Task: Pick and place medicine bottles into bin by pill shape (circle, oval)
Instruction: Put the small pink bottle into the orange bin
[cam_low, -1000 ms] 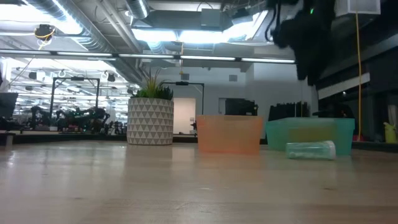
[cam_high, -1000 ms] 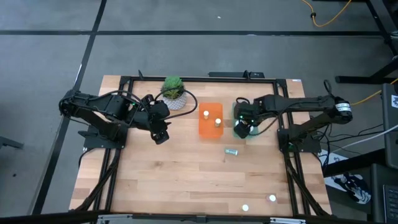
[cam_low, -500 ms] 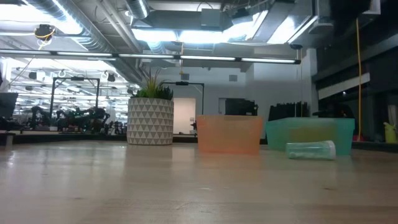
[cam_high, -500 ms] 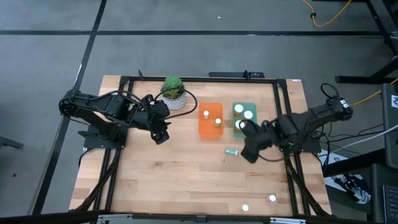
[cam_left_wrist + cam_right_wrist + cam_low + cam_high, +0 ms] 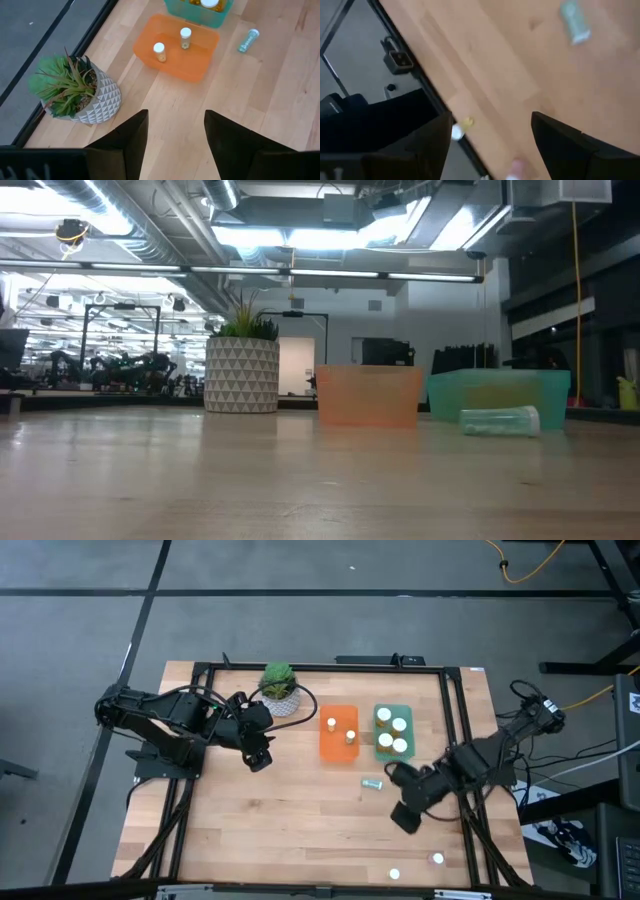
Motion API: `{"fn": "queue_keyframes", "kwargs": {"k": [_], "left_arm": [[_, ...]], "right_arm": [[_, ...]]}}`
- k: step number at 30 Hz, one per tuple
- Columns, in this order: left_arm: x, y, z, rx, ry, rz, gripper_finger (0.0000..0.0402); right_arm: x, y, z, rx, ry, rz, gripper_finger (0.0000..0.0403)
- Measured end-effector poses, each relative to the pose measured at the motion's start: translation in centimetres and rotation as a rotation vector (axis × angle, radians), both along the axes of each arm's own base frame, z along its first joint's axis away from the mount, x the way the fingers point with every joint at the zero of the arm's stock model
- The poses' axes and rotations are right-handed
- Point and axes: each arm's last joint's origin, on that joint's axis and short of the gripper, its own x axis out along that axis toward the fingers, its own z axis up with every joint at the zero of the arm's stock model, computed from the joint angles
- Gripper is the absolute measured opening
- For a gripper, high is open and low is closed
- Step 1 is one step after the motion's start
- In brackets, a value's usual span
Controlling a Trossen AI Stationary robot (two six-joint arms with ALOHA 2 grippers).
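**Light wood table, two bins partly filled, both grippers empty**

The pale wooden tabletop (image 5: 300, 810) sits in a black metal frame on a grey floor; beyond it the low view shows an open lab with ceiling lights and ducts. At the table's far edge stands a spiky green plant in a white patterned pot (image 5: 279, 686). Beside it the orange plastic bin (image 5: 338, 745) holds two small white-capped amber bottles (image 5: 331, 724), upright. Touching its right side, the teal plastic bin (image 5: 383, 747) holds four wider white-capped bottles (image 5: 400, 724). A pale green bottle lying on its side (image 5: 372, 783) rests on the wood just in front of the bins. Two more white-capped bottles (image 5: 437, 859) stand near the front edge.

The left gripper (image 5: 258, 758) hangs over the table left of the orange bin, fingers (image 5: 132, 135) spread, grasping nothing. The right gripper (image 5: 404, 817) is stretched well above the wood in front of the teal bin, fingers (image 5: 555, 137) parted and empty.
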Motion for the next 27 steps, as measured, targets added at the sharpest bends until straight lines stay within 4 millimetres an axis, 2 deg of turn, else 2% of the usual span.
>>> {"fn": "queue_keyframes", "kwargs": {"k": [8,15,19,27], "left_arm": [[0.0,0.0,0.0,0.0,0.0,-0.001,0.0187],[0.0,0.0,0.0,0.001,0.0,-0.001,0.0187],[0.0,0.0,0.0,0.001,0.0,-0.001,0.0187],[0.0,0.0,0.0,0.001,0.0,-0.001,0.0187]], "right_arm": [[-2.3,5.8,-2.1,0.055,0.136,-0.11,0.0273],[-4.5,10.4,-4.9,0.061,0.281,-0.254,0.0273],[-5.1,11.7,-6.5,0.028,0.343,-0.345,0.0273],[-6.3,13.1,-9.2,-0.094,0.47,-0.454,0.0273]]}}
